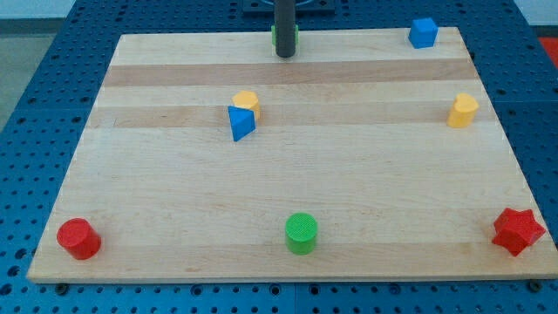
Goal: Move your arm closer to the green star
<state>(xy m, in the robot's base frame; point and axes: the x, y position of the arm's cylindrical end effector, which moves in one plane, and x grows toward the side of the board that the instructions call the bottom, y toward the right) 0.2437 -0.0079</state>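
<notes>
My tip [285, 55] rests on the wooden board [174, 218] near the view's top edge, middle. Right behind the rod, a green block [295, 36] shows only as slivers on both sides of it; its shape is hidden, so I cannot tell that it is a star. The tip is touching or almost touching that block's near side.
A yellow block [247, 104] touches a blue triangular block [241, 123] left of centre. A blue cube [423, 32] sits at top right, a yellow block [463, 111] at right, a red star [518, 230] at bottom right, a green cylinder [301, 233] at bottom middle, a red cylinder [78, 238] at bottom left.
</notes>
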